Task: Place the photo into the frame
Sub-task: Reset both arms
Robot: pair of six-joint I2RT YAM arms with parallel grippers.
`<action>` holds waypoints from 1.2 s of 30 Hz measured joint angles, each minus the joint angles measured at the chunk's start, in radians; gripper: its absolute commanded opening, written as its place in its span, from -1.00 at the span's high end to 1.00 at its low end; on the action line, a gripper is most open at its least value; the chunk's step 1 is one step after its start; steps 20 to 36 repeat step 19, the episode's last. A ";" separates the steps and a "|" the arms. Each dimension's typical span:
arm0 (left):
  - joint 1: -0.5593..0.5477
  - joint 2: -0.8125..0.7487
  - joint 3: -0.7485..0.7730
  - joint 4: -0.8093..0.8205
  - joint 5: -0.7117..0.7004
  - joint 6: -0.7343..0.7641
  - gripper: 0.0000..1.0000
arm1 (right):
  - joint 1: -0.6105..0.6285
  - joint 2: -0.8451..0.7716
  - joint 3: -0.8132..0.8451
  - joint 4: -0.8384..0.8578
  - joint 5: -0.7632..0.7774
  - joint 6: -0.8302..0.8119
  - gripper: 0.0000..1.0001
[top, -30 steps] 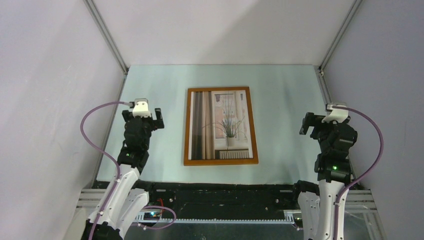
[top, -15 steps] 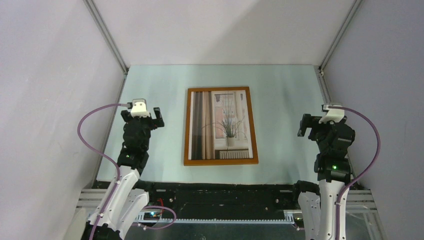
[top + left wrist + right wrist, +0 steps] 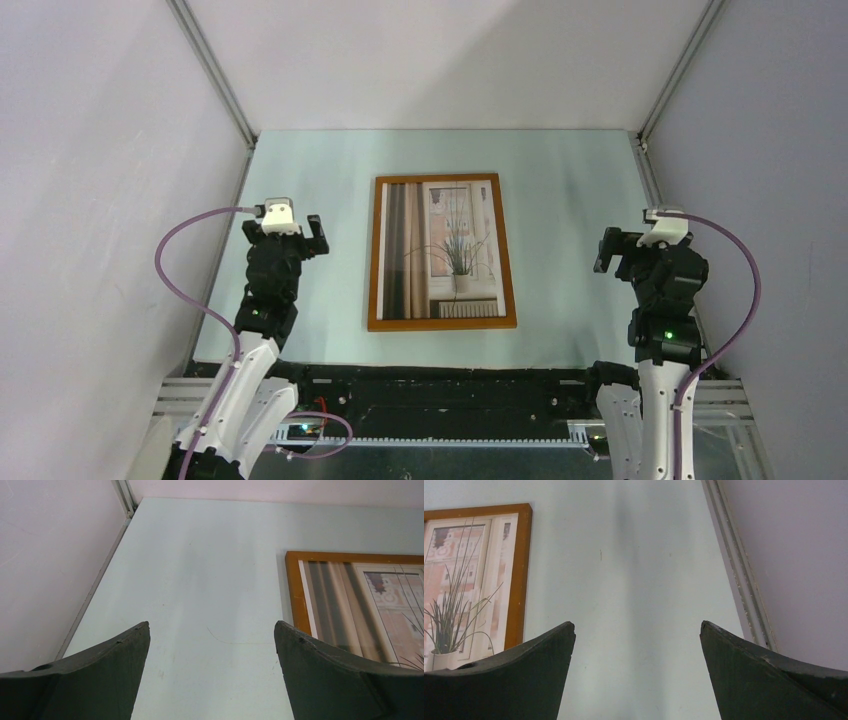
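The photo (image 3: 445,250) of a potted grassy plant lies face up inside the light-brown wooden frame (image 3: 374,255) in the middle of the table. The frame also shows at the right of the left wrist view (image 3: 295,600) and at the left of the right wrist view (image 3: 518,580), with the photo (image 3: 380,605) (image 3: 459,580) inside it. My left gripper (image 3: 290,228) is open and empty, held above the table left of the frame. My right gripper (image 3: 625,245) is open and empty, held above the table right of the frame.
The pale green table (image 3: 560,200) is bounded by grey-white walls with metal rails along the left edge (image 3: 235,215) and right edge (image 3: 650,180). A black base strip (image 3: 440,385) runs along the near edge.
Both arms have stayed almost still over the last second. The frame and photo have not moved.
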 measured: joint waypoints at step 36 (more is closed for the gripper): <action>0.001 -0.006 0.000 0.000 0.000 0.000 -0.97 | 0.003 0.012 0.000 0.000 0.029 0.000 -0.99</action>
